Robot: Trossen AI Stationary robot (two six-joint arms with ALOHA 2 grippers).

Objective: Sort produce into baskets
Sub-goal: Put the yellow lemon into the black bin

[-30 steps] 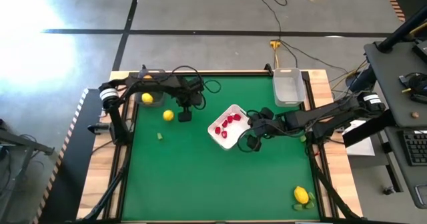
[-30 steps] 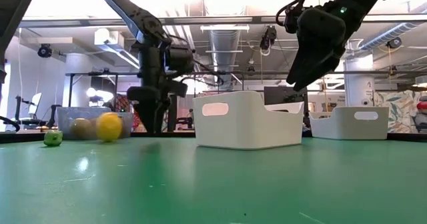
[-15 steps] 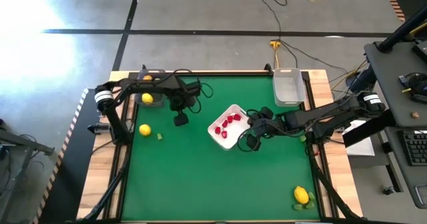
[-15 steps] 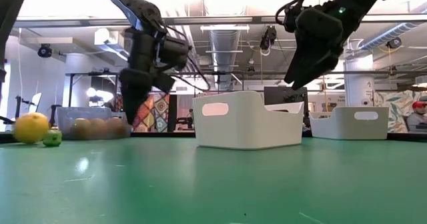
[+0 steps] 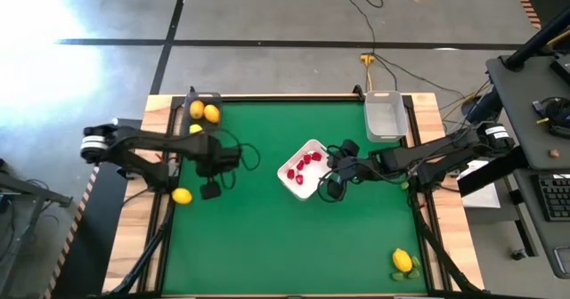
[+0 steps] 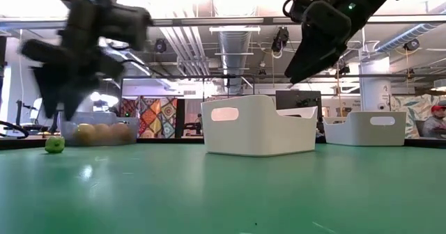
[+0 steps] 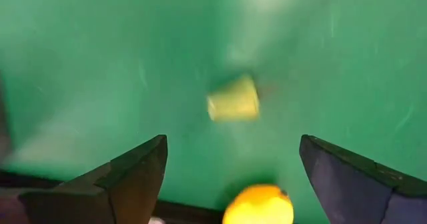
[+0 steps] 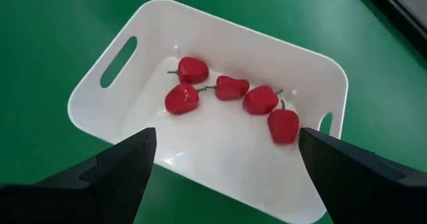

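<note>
My left gripper (image 5: pixel 211 190) is open above the green mat near the table's left edge. In its wrist view (image 7: pixel 233 141) a small green piece (image 7: pixel 232 99) lies ahead of the fingers and a yellow lemon (image 7: pixel 259 204) shows low between them. The lemon (image 5: pixel 182 196) rests at the mat's left edge. The dark bin (image 5: pixel 203 112) at the far left holds lemons. My right gripper (image 5: pixel 331 190) is open, just off the near corner of the white tray (image 5: pixel 313 148). The tray holds several red peppers (image 8: pixel 230 87).
A clear pale bin (image 5: pixel 385 114) stands at the far right edge. Another lemon (image 5: pixel 403 262) with small green pieces (image 5: pixel 405 275) lies at the near right corner. Most of the mat's near part is bare.
My left gripper has swung from beside the dark bin toward the table's left and near edges. The lemon that lay beside it has rolled across the mat to its left edge. My right gripper has stayed over the tray's near corner.
</note>
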